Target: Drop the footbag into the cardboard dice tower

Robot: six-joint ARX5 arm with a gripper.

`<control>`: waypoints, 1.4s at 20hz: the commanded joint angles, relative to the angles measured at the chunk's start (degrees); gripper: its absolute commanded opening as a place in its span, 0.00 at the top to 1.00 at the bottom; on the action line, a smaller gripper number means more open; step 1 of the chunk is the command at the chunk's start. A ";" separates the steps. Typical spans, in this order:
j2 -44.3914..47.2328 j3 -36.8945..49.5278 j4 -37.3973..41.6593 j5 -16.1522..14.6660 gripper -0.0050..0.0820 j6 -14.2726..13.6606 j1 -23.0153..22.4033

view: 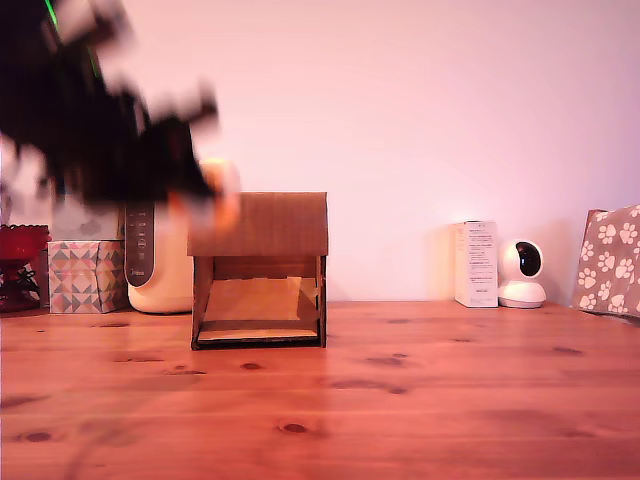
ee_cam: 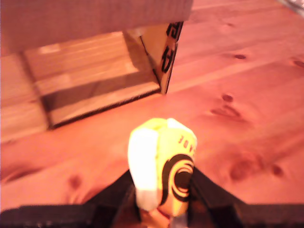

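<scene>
The footbag (ee_cam: 160, 164), a soft ball with yellow-orange and white panels and a dark ringed eye mark, sits squeezed between the black fingers (ee_cam: 210, 191) of my gripper (ee_cam: 161, 192), which is shut on it. In the exterior view the arm is a dark motion blur at the upper left. There the gripper (view: 205, 200) holds the footbag (view: 220, 195) in the air beside the top left corner of the cardboard dice tower (view: 262, 228). The wrist view looks down on the tower (ee_cam: 95, 19), with its open lower front and slanted ramp, beyond the footbag.
On the wooden table (view: 400, 400), a patterned tissue box (view: 85, 275) and a white appliance (view: 155, 265) stand left of the tower. A white carton (view: 475, 262), a small white camera (view: 521, 272) and a paw-print bag (view: 610, 260) stand at the exterior view's right.
</scene>
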State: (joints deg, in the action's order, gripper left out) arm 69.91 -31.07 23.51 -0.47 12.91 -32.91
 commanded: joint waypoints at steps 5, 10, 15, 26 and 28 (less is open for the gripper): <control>-3.32 -4.72 3.08 -0.09 0.76 -5.70 1.29; 2.23 -13.79 2.08 -0.66 0.76 -7.39 2.97; 13.33 -26.95 -7.80 -5.79 0.76 -7.32 6.36; 34.47 -51.25 -22.86 -11.13 0.75 -7.43 11.45; 35.80 -52.65 -23.87 -11.15 0.75 -7.65 11.65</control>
State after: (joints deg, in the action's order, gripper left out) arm 104.44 -83.31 -0.40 -11.46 5.76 -21.21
